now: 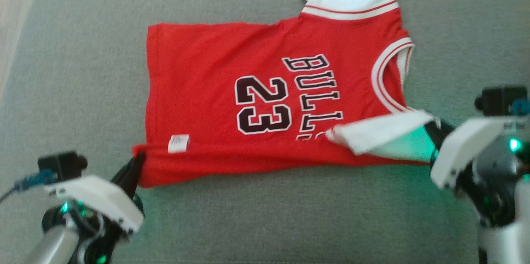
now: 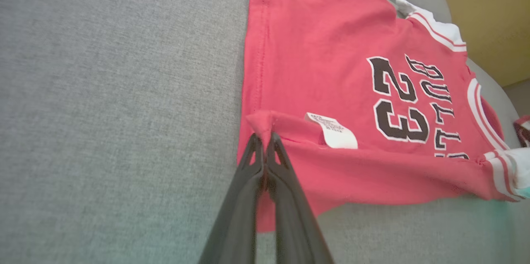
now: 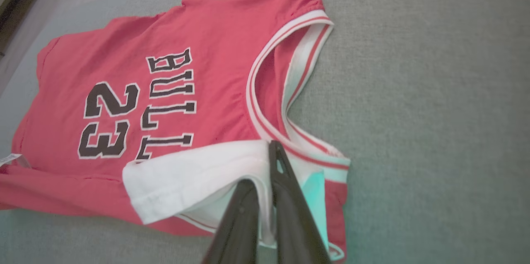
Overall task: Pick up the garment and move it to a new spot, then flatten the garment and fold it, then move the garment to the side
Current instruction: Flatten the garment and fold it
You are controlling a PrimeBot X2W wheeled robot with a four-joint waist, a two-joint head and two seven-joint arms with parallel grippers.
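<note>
Looks about midway, at the first fold. Lies spread mostly flat on the grey cushion (image 1: 83, 69), chest print up: the garment (image 1: 265, 102), a red jersey with white sleeves. Shows the near long edge already lifted and turned inward, so flattening seems done.

Pinched at the near hem corner by the left gripper (image 2: 263, 138), with jaws closed tight on a small peak of red cloth. Pinched at the near white sleeve (image 1: 381, 131) by the right gripper (image 1: 434, 133), with jaws closed on that sleeve and cloth wrapped over one finger.

Probably left to do: carrying this edge across, finishing the folds, moving the bundle aside.

Thin, limp knit, draping and creasing easily (likely to sag between the two grips). Striped red-and-white trim round neck and armholes; flat black lettering outlined in white; small white care label (image 1: 179, 143) flipped up near the hem. Coarse woven upholstery underneath, with a rounded corner.
</note>
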